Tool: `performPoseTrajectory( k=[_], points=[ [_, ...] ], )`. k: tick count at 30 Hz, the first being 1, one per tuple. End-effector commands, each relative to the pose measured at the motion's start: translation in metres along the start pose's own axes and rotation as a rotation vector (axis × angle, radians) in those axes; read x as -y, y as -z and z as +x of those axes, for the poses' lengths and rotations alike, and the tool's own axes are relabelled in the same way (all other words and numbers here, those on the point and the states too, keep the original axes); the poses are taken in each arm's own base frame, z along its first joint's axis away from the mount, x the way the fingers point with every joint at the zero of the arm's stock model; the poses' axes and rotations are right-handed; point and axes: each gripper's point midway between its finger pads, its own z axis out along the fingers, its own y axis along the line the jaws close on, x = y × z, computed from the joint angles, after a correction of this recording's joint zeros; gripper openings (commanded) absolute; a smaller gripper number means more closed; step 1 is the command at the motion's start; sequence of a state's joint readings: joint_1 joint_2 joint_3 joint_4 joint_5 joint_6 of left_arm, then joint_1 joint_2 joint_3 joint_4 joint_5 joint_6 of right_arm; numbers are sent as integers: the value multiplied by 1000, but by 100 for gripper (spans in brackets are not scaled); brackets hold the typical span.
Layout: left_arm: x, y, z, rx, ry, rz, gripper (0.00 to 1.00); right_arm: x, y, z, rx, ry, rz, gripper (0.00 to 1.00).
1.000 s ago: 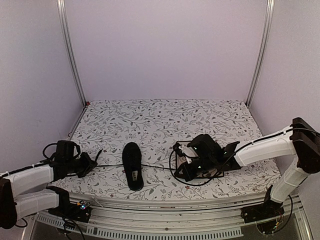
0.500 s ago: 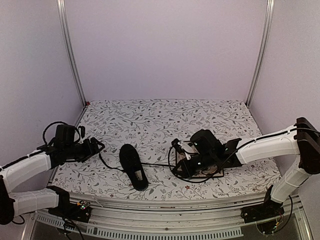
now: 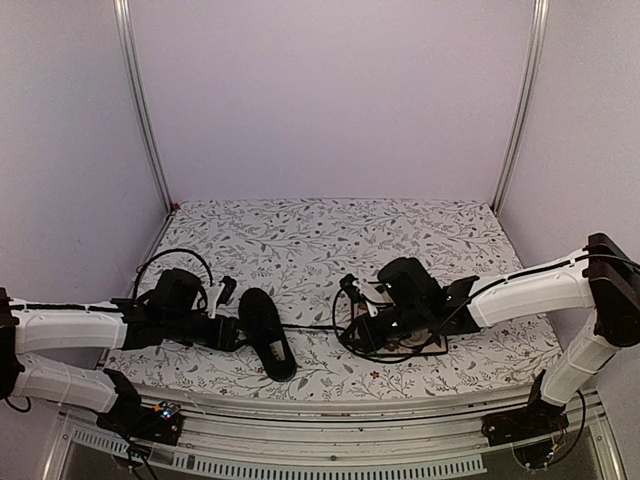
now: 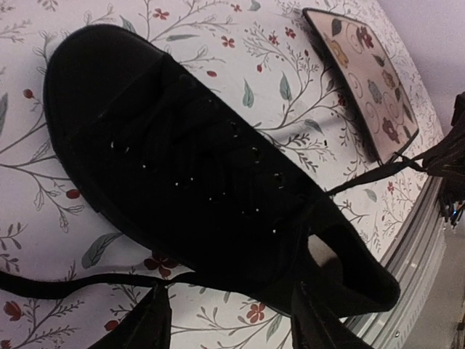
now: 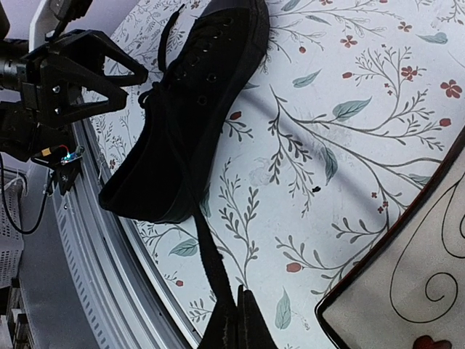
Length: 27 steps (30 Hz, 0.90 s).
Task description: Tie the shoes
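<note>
Now my right jaws are pressed together on the taut lace [image 5: 211, 269], pinching it low over the tabletop [image 5: 349, 145], just beside the rim of the floral plate [image 5: 407, 291]. I hold that strand drawn out sideways from the shoe [image 5: 189, 123] so it runs straight and is ready to cross. My left jaws stand spread and grip nothing. They point at the shoe's other flank, where the loose lace [image 4: 73, 283] lies slack on the cloth just ahead of them. I judge they are spread that way to take it up. The shoe sits sole down between my two arms, near the front edge, with its toe pointing away and its heel toward me. I see no knot over the eyelets, so the tying looks barely begun.
</note>
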<state>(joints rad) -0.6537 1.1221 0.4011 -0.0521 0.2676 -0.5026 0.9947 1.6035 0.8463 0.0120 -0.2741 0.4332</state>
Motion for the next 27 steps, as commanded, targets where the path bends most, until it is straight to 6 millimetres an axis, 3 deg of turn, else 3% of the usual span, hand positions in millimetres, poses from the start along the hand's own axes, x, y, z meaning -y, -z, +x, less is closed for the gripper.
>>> performPoseTrajectory(
  k=[1,7,12,22,27],
  points=[
    [1,-7,3,20,-90,-12,55,-11,-3,-18,40,-6,-48,2],
    [-16,-19,11,-27,-120,-123,49,-13,-5,-20,42,-5,-55,2],
    [-30,-16,3,9,-104,-223,50,-15,-5,-21,44,-9,-62,2],
    [-19,-27,11,-59,-146,-154,48,-15,-7,-20,41,-10,-72,2],
    [-25,-36,15,-104,-151,-179,45,-16,-7,-20,42,-9,-76,2]
  ],
)
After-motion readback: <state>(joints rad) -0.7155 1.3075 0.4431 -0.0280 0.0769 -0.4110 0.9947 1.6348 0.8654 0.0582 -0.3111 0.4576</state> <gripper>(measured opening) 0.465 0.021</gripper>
